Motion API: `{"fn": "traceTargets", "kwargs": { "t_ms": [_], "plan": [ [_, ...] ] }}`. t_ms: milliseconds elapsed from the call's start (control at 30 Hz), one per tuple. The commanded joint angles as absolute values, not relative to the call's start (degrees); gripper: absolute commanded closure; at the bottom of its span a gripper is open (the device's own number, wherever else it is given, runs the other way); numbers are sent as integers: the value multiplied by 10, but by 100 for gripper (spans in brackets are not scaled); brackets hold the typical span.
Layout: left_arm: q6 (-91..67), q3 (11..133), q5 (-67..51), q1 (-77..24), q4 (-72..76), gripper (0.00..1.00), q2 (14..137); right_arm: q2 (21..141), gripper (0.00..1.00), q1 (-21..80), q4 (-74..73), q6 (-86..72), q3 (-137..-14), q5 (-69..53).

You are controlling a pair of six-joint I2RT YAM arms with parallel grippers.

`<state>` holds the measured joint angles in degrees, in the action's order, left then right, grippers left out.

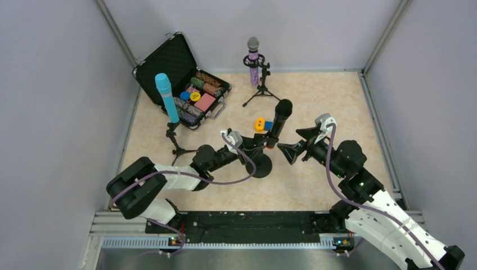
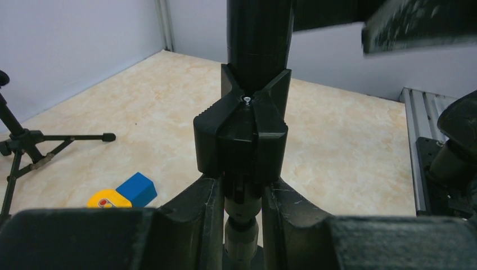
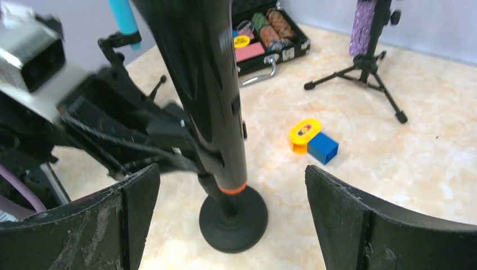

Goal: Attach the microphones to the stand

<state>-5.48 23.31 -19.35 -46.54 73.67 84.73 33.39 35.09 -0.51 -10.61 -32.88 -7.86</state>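
The black microphone [image 1: 279, 121] with an orange ring at its lower end [image 3: 233, 188] stands tilted in the clip [image 2: 242, 135] of a round-base stand [image 1: 260, 166]. My left gripper [image 1: 256, 147] is shut on the stand's stem [image 2: 242, 211] just below the clip. My right gripper [image 1: 297, 143] is open and empty, its fingers [image 3: 129, 214] spread wide to the right of the microphone without touching it. The light-blue microphone [image 1: 167, 98] sits upright on a tripod stand at the left. The glittery purple microphone [image 1: 253, 62] with a silver grille sits on a tripod stand at the back.
An open black case [image 1: 185, 84] holding poker chips lies at the back left. A yellow and blue toy block [image 1: 262, 124] lies behind the round-base stand. Grey walls close in the table on three sides.
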Motion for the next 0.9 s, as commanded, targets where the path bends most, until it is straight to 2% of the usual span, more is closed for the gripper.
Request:
{"fn": "traceTargets", "kwargs": {
  "t_ms": [0,400,867],
  "plan": [
    [-78,274,-178,-463,786,100,785,313,3,354,-10,-98,-303,-111],
    [-92,328,-181,-464,740,100,707,340,5,355,114,-128,-224,-177],
    [-179,389,-191,-471,750,100,712,401,7,371,285,-112,-193,-207]
  ]
}}
